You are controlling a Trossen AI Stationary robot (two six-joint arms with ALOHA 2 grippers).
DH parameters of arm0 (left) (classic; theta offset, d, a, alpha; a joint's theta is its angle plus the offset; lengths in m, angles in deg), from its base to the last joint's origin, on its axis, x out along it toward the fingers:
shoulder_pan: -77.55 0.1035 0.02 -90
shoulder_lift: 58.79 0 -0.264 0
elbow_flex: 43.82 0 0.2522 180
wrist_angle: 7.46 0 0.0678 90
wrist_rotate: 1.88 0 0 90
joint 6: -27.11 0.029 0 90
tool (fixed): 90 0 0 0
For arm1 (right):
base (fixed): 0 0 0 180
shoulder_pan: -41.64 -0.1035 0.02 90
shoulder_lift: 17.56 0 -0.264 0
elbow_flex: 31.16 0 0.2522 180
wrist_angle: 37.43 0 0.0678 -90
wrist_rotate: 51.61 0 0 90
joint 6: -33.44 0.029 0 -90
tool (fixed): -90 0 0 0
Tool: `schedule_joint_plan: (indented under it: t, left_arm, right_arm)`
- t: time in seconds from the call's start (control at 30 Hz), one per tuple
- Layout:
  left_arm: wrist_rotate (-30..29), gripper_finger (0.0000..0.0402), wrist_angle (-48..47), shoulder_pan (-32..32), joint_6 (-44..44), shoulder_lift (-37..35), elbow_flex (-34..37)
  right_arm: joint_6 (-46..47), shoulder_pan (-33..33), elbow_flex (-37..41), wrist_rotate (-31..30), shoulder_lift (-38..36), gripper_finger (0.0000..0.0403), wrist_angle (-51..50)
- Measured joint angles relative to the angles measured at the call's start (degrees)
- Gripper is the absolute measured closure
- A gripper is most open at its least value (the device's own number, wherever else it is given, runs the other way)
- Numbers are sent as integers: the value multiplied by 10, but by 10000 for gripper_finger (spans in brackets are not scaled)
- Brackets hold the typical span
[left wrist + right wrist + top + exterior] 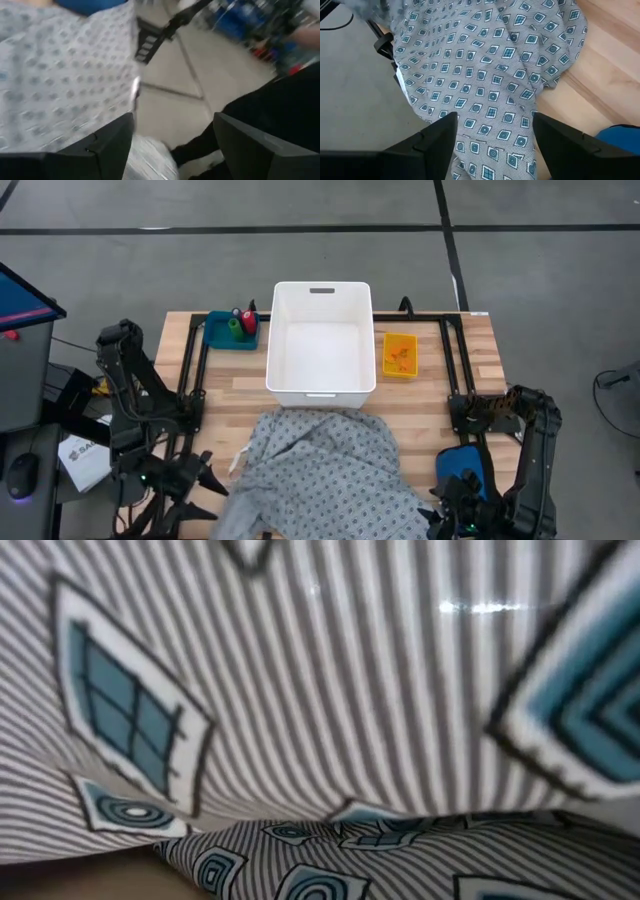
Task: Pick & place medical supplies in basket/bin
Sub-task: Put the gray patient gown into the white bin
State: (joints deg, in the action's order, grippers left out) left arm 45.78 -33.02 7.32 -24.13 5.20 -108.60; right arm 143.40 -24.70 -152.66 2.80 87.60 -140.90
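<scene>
Lying between both open grippers: gown [320,470], front table edge.

A robotics lab: wooden table [250,380] on a grey taped concrete floor [150,260].

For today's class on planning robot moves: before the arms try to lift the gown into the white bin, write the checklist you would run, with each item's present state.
1. Bin has room: ok, its inside shows nothing but white.
2. Gown within reach: ok, heaped on the table's near edge just in front of the bin, between both arms.
3. Left gripper open: ok, fingers spread, nothing between them.
4. Right gripper open: ok, fingers apart above the gown.
5. Gown fully on the table: not ok, part hangs over the near edge.
6. Low view usable: not ok, the gown fills it.
</scene>
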Motion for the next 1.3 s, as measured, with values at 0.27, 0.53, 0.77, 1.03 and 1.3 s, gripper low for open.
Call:
schedule_joint_plan:
  t: [0.27,0.53,0.77,1.03,1.3]
  left_arm:
    - [27,130,105,91,144,9,0]
    - [276,106,-2,308,326,114,-67]
    - [383,80,-48,391,462,236,-115]
    - [374,64,67,412,567,361,-142]
    - [322,64,113,436,581,443,-169]
  right_arm:
    - [0,1,-1,0,0,147,2]
    - [0,1,-22,0,0,147,1]
    - [0,1,-31,1,0,147,1]
    - [0,1,-31,3,0,147,1]
    - [1,1,-31,7,0,147,4]
